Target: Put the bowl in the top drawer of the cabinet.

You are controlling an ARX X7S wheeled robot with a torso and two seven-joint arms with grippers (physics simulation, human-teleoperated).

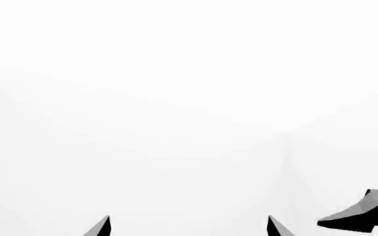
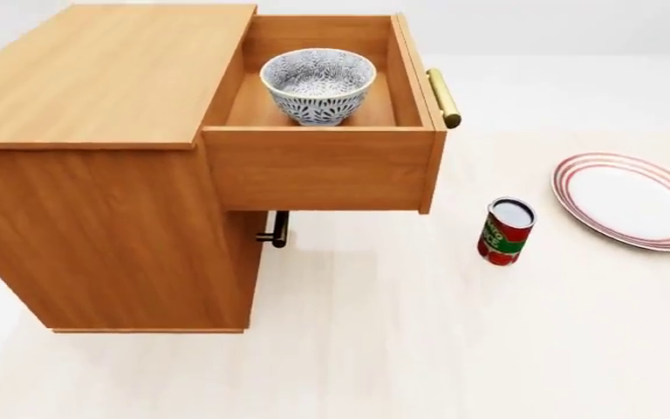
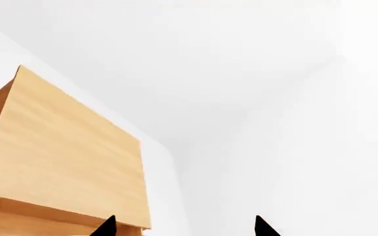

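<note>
The blue-grey speckled bowl (image 2: 317,85) stands upright inside the top drawer (image 2: 324,166), which is pulled out of the orange-brown cabinet (image 2: 102,105); the drawer's brass bar handle (image 2: 443,98) faces right. No arm or gripper appears in the head view. In the left wrist view my left gripper (image 1: 189,226) is open, its two tips far apart over blank white. In the right wrist view my right gripper (image 3: 183,226) is open too, with nothing between its tips, and the cabinet (image 3: 64,157) shows beside one tip.
A red can (image 2: 505,230) stands on the pale floor to the right of the drawer. A flat white plate with red rings (image 2: 632,200) lies further right. The lower drawer's small handle (image 2: 275,230) shows under the open drawer.
</note>
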